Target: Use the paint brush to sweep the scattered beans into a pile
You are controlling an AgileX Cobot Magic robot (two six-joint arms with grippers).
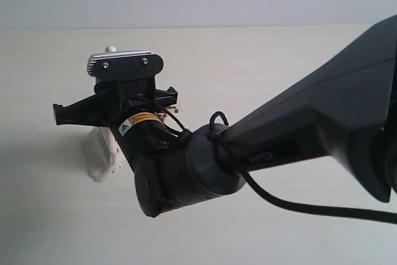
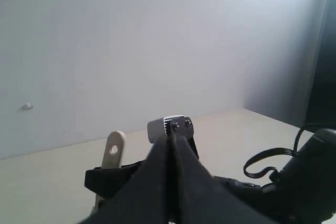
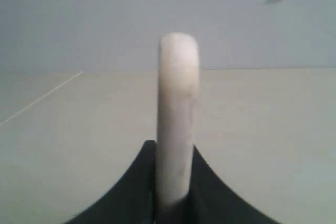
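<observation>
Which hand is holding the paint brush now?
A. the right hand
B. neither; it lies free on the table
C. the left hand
A: the right wrist view shows the right hand closed on the paint brush handle, while the left hand is shut with nothing between its jaws.

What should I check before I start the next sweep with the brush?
1. Grip: the right gripper has its fingers clamped on the paint brush handle: ok.
2. Handle straight between the fingers, not tilted: ok.
3. Bristles touching the table: cannot tell.
4. Beans in sight: ok, some show just behind the right gripper. The right arm hides part of the area around the brush in the exterior view.
5. Left gripper shut, empty and apart from the brush: ok.
</observation>
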